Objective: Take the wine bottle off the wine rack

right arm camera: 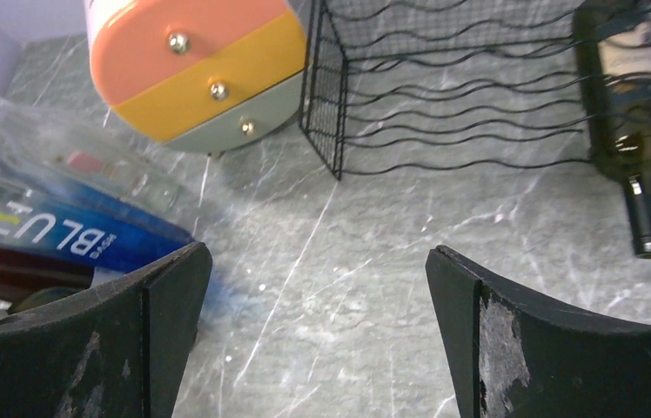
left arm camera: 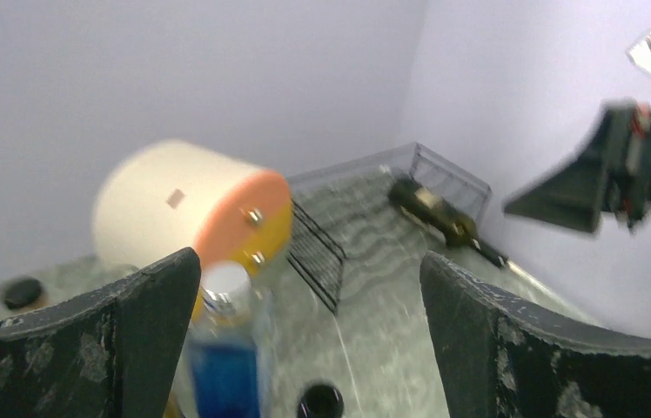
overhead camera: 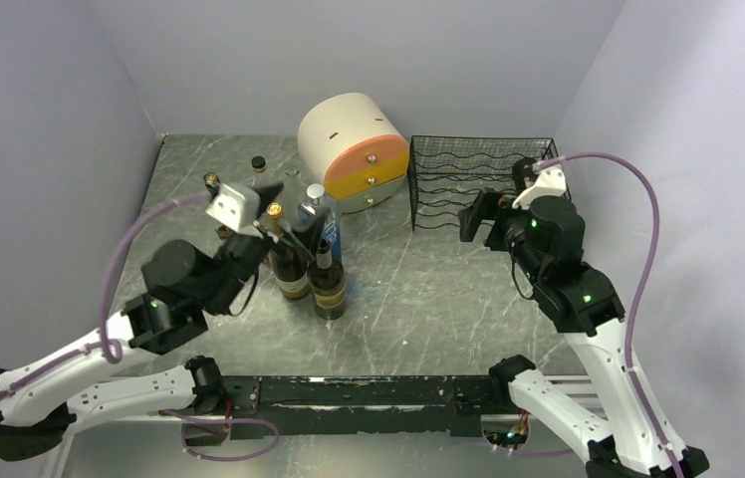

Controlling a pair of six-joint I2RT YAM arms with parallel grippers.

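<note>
Left claw [left arm camera: 309, 261], right claw [right arm camera: 315, 254] gape empty — dark glass wine bottle [right arm camera: 627, 104] in black wire-mesh rack [right arm camera: 444, 131], seemingly hidden overhead.

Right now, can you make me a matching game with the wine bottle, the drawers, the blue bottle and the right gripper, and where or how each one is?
Things:
1. wine bottle
2. drawers
3. blue bottle
4. right gripper

Places or states:
A. open, pointing toward the rack
B. lying on its side in the rack
C. standing among the dark bottles
D. round, cream and orange, left of the rack

Pairs: 1-B, 2-D, 3-C, 4-A.
</note>
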